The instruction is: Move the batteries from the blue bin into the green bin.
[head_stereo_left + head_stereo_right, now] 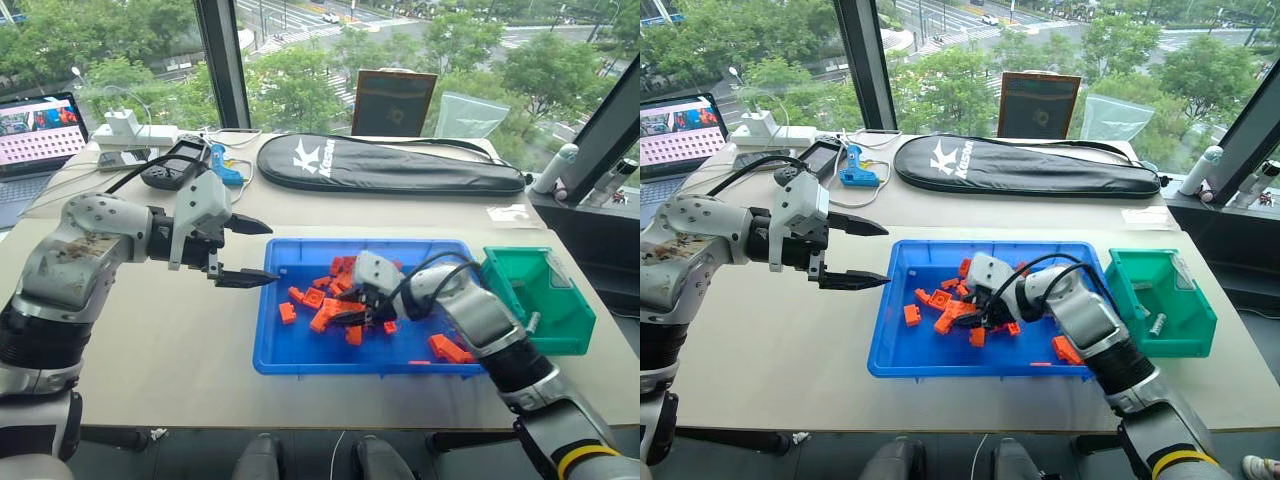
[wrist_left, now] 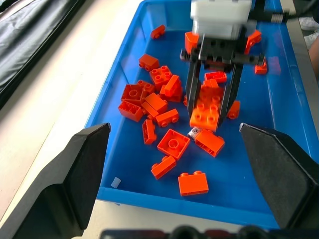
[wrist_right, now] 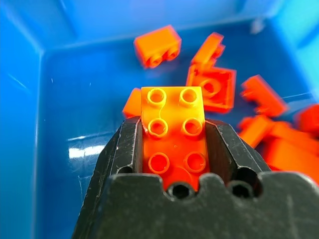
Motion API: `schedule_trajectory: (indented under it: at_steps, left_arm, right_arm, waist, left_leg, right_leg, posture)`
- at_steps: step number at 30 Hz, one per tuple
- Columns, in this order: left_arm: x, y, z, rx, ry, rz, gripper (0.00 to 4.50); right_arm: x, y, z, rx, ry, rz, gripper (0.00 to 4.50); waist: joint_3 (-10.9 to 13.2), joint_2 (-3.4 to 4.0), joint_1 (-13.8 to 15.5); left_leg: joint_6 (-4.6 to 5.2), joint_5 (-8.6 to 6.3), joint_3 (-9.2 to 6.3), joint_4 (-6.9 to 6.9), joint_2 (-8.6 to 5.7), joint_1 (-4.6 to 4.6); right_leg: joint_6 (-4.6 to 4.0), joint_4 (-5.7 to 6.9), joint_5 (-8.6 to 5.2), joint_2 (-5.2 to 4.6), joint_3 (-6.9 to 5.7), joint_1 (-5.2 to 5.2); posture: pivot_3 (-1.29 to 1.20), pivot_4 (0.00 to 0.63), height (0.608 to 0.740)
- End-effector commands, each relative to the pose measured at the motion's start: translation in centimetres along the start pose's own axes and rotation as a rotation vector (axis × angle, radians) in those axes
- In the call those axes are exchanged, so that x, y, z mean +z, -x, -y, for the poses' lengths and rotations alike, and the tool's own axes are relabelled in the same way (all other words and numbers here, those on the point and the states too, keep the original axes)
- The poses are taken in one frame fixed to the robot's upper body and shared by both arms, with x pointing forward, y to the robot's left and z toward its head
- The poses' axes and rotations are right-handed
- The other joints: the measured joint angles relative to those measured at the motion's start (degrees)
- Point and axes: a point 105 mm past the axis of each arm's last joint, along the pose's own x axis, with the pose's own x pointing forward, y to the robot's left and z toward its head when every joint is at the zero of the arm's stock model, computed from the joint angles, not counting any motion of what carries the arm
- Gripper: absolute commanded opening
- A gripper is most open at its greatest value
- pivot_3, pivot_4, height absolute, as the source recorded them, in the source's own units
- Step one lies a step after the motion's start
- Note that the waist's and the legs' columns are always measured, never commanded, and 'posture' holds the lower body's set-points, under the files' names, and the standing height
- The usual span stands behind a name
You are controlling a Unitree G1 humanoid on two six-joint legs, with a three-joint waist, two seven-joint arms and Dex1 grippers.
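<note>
So my right pincer (image 2: 212,107) is down in the big shallow bright-blue plastic tray (image 1: 300,362), and its two black fingers are clamped on the sides of an orange six-stud plastic building brick (image 3: 172,134). Yeah, a brick, not a battery. The pile of loose orange bricks (image 2: 154,102) sits around the middle of that tray, a few stragglers nearer its rim. I can spot just one silvery end of a small metal cylinder battery (image 2: 194,132) poking out from under the bricks, right beside the brick I'm gripping. Two more grey batteries (image 1: 1150,310) lie inside the small deep teal-green plastic box (image 1: 1195,335), which touches the blue tray's right end on the bench (image 1: 150,340). My left pincer (image 1: 245,250) hangs just off the tray's left end, fingers spread wide, holding nothing.
</note>
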Motion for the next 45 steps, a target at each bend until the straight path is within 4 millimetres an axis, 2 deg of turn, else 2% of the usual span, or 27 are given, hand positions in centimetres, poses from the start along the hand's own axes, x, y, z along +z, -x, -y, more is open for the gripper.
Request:
schedule_trajectory:
  at_steps: [1, 3, 6, 7, 9, 13, 14, 17, 20, 23, 26, 29, 33, 38, 39, 42, 45]
  left_arm:
    - [0.9, 0.2, -0.2, 0.014, -0.040, 0.013, 4.50]
    - [0.9, 0.1, -0.3, 0.013, -0.040, 0.016, 4.50]
    - [0.9, -0.1, -0.3, 0.006, -0.043, 0.021, 4.50]
    - [0.9, -0.2, -0.2, 0.002, -0.045, 0.020, 4.50]
    - [0.9, -0.2, -0.2, -0.004, -0.050, 0.018, 4.50]
    - [1.0, -0.4, -0.4, -0.006, -0.054, 0.020, 4.50]
    - [1.0, -0.3, -0.4, -0.006, -0.055, 0.019, 4.50]
    - [1.0, -0.2, -0.5, -0.005, -0.057, 0.015, 4.50]
    - [1.0, 0.0, -0.6, 0.001, -0.060, 0.010, 4.50]
    - [1.1, 0.1, -0.7, 0.005, -0.063, 0.005, 4.50]
    - [1.1, 0.3, -0.8, 0.011, -0.065, 0.000, 4.50]
    - [0.9, 0.4, -0.7, 0.011, -0.067, -0.017, 4.50]
    - [0.6, 0.5, -0.7, 0.014, -0.067, -0.032, 4.50]
    - [0.4, 0.6, -0.7, 0.019, -0.070, -0.043, 4.50]
    - [0.3, 0.5, -0.7, 0.018, -0.070, -0.044, 4.50]
    - [0.2, 0.5, -0.7, 0.018, -0.068, -0.047, 4.50]
    - [0.2, 0.5, -0.7, 0.019, -0.069, -0.045, 4.50]
  right_arm:
    - [2.4, 3.8, 1.3, -0.061, 0.028, 0.048, 1.42]
    - [1.5, 5.7, 2.4, -0.126, 0.017, -0.008, 1.42]
    - [-2.4, 9.0, 4.5, -0.266, -0.038, -0.165, 1.42]
    - [-3.7, 9.5, 4.5, -0.270, -0.035, -0.228, 2.42]
    - [-4.8, 9.6, 4.3, -0.263, -0.009, -0.283, 3.01]
    - [-4.0, 8.5, 4.3, -0.272, 0.013, -0.229, 4.36]
    - [-3.6, 8.2, 4.1, -0.261, 0.012, -0.218, 4.43]
    - [-2.1, 7.0, 3.3, -0.212, 0.012, -0.154, 4.43]
    - [0.7, 4.4, 1.9, -0.148, 0.019, -0.024, 4.43]
    - [1.6, 2.3, 0.3, -0.074, 0.003, 0.023, 4.43]
    - [1.3, -0.2, -0.9, -0.031, -0.013, 0.013, 4.43]
    - [1.0, -1.6, -0.9, -0.041, -0.043, 0.000, 4.43]
    - [0.3, -2.5, -0.5, -0.065, -0.072, -0.032, 4.43]
    - [-1.4, -3.8, -0.4, -0.078, -0.121, -0.125, 4.43]
    - [-1.9, -4.1, -0.8, -0.062, -0.112, -0.150, 3.93]
    - [-2.9, -4.6, -1.4, -0.032, -0.063, -0.223, 3.07]
    - [-3.1, -4.8, -1.8, -0.019, -0.049, -0.231, 1.93]
  waist:
    - [0.0, 0.00, 0.0]
    - [0.0, 0.00, 0.1]
    - [0.0, 0.00, 0.2]
    - [0.0, 0.00, 0.3]
    - [0.0, -0.01, 0.3]
    - [0.0, -0.01, -1.1]
    - [0.0, -0.01, -1.3]
    - [0.0, 0.00, -1.5]
    - [0.0, 0.00, -1.7]
    - [0.0, 0.00, -1.5]
    - [0.0, -0.02, -1.0]
    - [0.0, -0.02, -0.7]
    - [0.0, -0.02, -0.3]
    - [0.0, -0.02, -0.2]
    - [0.0, -0.02, -0.2]
    - [0.0, -0.02, -0.3]
    - [0.0, -0.02, -0.2]
  left_leg:
    - [0.00, 0.00, 0.00, 0.00, 0.00, 0.00]
    - [0.00, 0.00, -0.01, 0.00, 0.00, 0.00]
    - [0.00, 0.00, 0.02, 0.00, -0.01, 0.00]
    - [0.00, 0.00, 0.02, 0.00, -0.01, 0.00]
    - [0.00, 0.00, 0.04, 0.00, -0.03, 0.00]
    - [0.01, 0.00, 0.07, -0.01, 0.01, 0.01]
    - [0.00, 0.00, 0.02, -0.01, 0.02, 0.01]
    - [0.00, 0.00, -0.01, -0.01, 0.01, 0.01]
    - [0.01, 0.00, -0.02, -0.01, 0.02, 0.01]
    - [0.00, 0.00, -0.07, -0.01, 0.02, 0.00]
    - [0.00, 0.00, -0.04, -0.01, -0.02, -0.01]
    - [0.00, 0.00, -0.02, 0.00, -0.02, -0.01]
    - [0.00, 0.00, -0.01, 0.00, -0.01, -0.01]
    - [0.00, 0.00, -0.01, 0.00, 0.00, -0.01]
    - [0.00, 0.00, -0.01, 0.00, 0.00, 0.00]
    - [0.00, 0.00, -0.01, 0.00, 0.00, 0.00]
    - [0.00, 0.00, -0.02, 0.00, 0.01, 0.01]
  right_leg:
    - [0.00, 0.00, 0.00, 0.00, 0.00, 0.00]
    - [0.00, 0.00, 0.00, 0.00, 0.00, 0.00]
    - [0.00, -0.04, -0.01, -0.03, -0.01, 0.01]
    - [0.00, -0.04, -0.01, -0.03, -0.01, 0.01]
    - [0.00, -0.05, -0.01, -0.04, -0.01, 0.01]
    - [-0.02, 0.01, -0.01, 0.02, 0.06, -0.08]
    - [-0.01, 0.04, -0.01, 0.04, 0.06, -0.07]
    - [-0.01, 0.06, -0.01, 0.05, 0.05, -0.06]
    - [-0.01, 0.04, -0.01, 0.04, 0.05, -0.04]
    - [-0.01, 0.06, -0.01, 0.05, 0.02, -0.05]
    - [0.00, 0.01, -0.02, 0.00, 0.01, 0.00]
    - [0.00, 0.01, -0.01, -0.01, 0.01, -0.01]
    - [-0.01, 0.01, -0.01, 0.00, 0.01, -0.02]
    - [-0.01, 0.02, -0.01, 0.01, 0.01, -0.03]
    - [-0.02, 0.02, -0.01, 0.01, 0.00, -0.03]
    - [-0.01, 0.03, -0.01, 0.02, 0.01, -0.03]
    - [-0.01, 0.04, -0.01, 0.02, 0.00, -0.02]
  posture:
    - [0.00, 0.150, 0.733]
    - [0.00, 0.150, 0.733]
    - [0.00, 0.150, 0.733]
    - [0.00, 0.150, 0.733]
    - [0.00, 0.150, 0.733]
    - [0.00, 0.150, 0.733]
    - [0.00, 0.150, 0.733]
    - [0.00, 0.150, 0.733]
    - [0.00, 0.150, 0.733]
    - [0.00, 0.150, 0.733]
    - [0.00, 0.150, 0.733]
    - [0.00, 0.150, 0.733]
    - [0.00, 0.150, 0.733]
    - [0.00, 0.150, 0.733]
    - [0.00, 0.150, 0.733]
    - [0.00, 0.150, 0.733]
    - [0.00, 0.150, 0.733]
